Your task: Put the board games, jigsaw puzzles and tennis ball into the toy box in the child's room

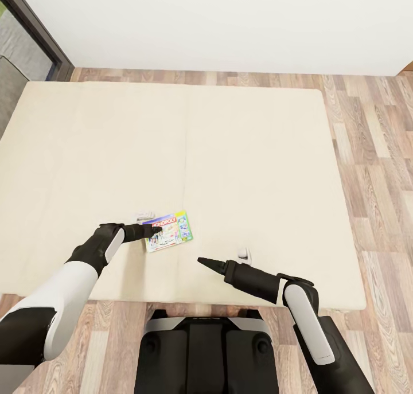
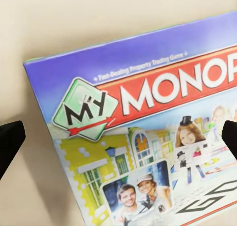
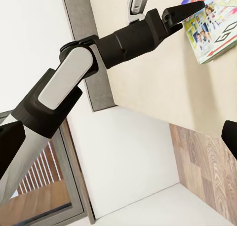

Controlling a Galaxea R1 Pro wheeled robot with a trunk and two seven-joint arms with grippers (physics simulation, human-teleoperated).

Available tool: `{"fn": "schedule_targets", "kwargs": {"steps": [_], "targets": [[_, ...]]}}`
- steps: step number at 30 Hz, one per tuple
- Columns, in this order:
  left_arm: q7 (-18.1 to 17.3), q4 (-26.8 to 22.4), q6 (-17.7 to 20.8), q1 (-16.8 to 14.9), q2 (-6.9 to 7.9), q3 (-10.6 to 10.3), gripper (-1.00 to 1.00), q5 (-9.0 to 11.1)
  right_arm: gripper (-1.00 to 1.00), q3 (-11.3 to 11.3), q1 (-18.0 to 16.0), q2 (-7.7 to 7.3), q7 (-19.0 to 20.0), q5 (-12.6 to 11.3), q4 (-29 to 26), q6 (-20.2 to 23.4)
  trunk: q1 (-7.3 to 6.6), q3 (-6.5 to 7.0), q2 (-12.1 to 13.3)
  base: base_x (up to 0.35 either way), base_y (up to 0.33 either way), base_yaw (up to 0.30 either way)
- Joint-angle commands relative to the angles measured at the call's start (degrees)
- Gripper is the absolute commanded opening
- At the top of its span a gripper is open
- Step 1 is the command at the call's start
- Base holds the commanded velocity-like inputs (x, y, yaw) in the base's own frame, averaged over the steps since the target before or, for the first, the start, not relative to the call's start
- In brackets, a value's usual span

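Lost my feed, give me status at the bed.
Left gripper open over the board game, not gripping. Right gripper hovering beside, state unclear. Game flat on the bed; nothing blocking.

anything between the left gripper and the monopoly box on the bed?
Nothing visible. The left gripper sits right at the near-left edge of the My Monopoly board game, which lies flat on the beige bed. The left wrist view shows the box between the open fingertips with bare mattress around it.
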Motion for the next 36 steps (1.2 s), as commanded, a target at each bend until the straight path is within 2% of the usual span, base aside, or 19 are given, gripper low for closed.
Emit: {"fn": "schedule_targets", "kwargs": {"steps": [1, 9, 18, 30, 36], "targets": [[0.1, -0.1, 0.4, 0.0, 0.05, -0.2, 1.0, 0.6, 1.0, -0.1, 0.0, 0.05, 0.4, 0.4, 0.0, 0.2, 0.03, -0.06, -0.1, 0.0, 0.0, 0.0], [0.1, -0.1, 0.4, 0.0, 0.01, -0.2, 1.0, 0.6, 1.0, 0.0, 0.0, 0.1, 0.3, 0.4, 0.0, 0.2, 0.03, -0.06, -0.1, 0.0, -0.012, 0.0], [0.1, -0.2, 0.4, 0.0, -0.5, -0.2, 1.0, 0.6, 1.0, 0.0, 0.0, 0.1, 0.2, 0.4, 0.0, 0.1, 0.03, -0.11, -0.1, 0.0, -0.193, 0.0], [0.1, -0.4, 0.3, 0.0, -0.73, -0.3, 1.0, 0.5, 1.0, 0.0, 0.0, 0.1, 0.2, 0.4, 0.0, 0.1, 0.03, -0.15, -0.1, 0.0, -0.042, 0.0], [0.1, -0.5, 0.4, 0.0, -0.76, -0.3, 1.0, 0.5, 1.0, 0.0, 0.0, 0.1, 0.2, 0.4, 0.0, 0.1, 0.03, -0.15, -0.1, 0.0, -0.187, 0.0]]}}
